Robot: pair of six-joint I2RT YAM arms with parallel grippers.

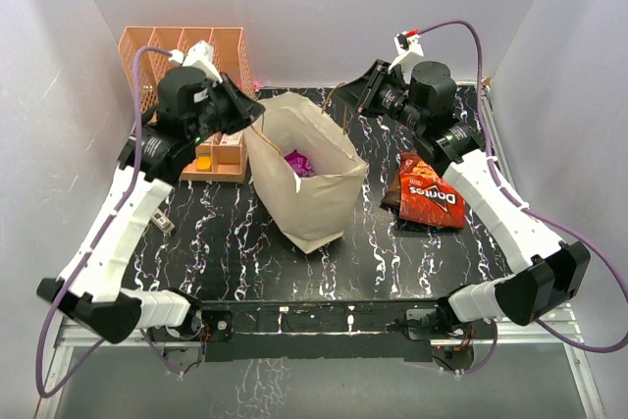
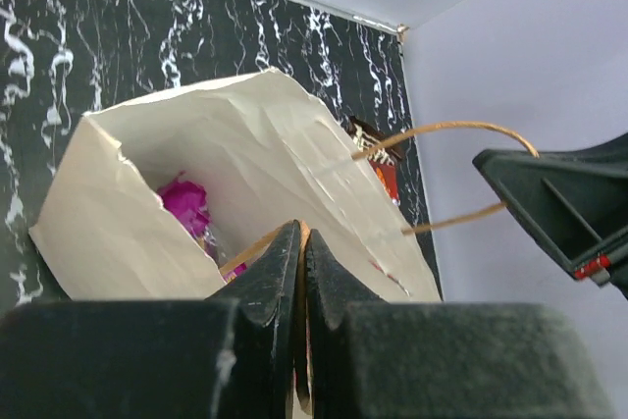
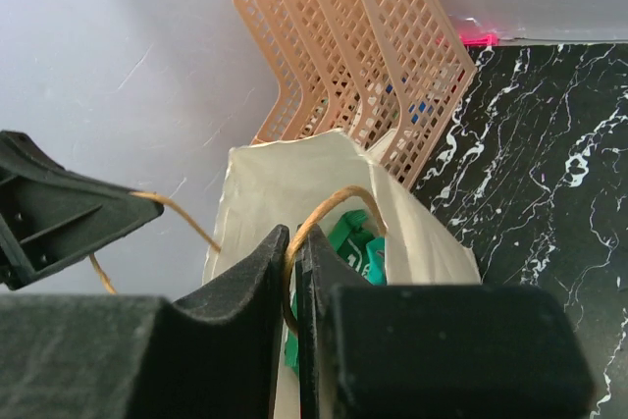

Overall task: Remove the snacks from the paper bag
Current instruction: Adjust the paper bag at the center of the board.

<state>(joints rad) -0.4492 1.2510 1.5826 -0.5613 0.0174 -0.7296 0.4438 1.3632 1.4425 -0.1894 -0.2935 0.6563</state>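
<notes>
The paper bag (image 1: 304, 179) stands in the middle of the black worktop (image 1: 216, 242) with white lines. Its top is open. It leans a little, and its mouth faces up and toward the back wall.

The left end effector (image 1: 245, 105) is at the bag's top left edge. Its two fingers are pressed together on the left cord handle (image 2: 257, 247), and the thin brown cord runs between them. The right end effector (image 1: 355, 95) is at the bag's top right edge. Its fingers are pinched shut on the right cord handle (image 3: 334, 198). Both cords are pulled out to the sides, away from the bag.

A purple packet (image 1: 297, 161) lies inside the bag, down near the bottom. A green packet (image 3: 353, 242) is inside the bag too. A red Doritos bag (image 1: 430, 198) lies flat on the worktop to the right of the paper bag, not touching it.

An orange rack (image 1: 182, 46) with many small holes stands behind the bag, to its left, close to the back wall.
</notes>
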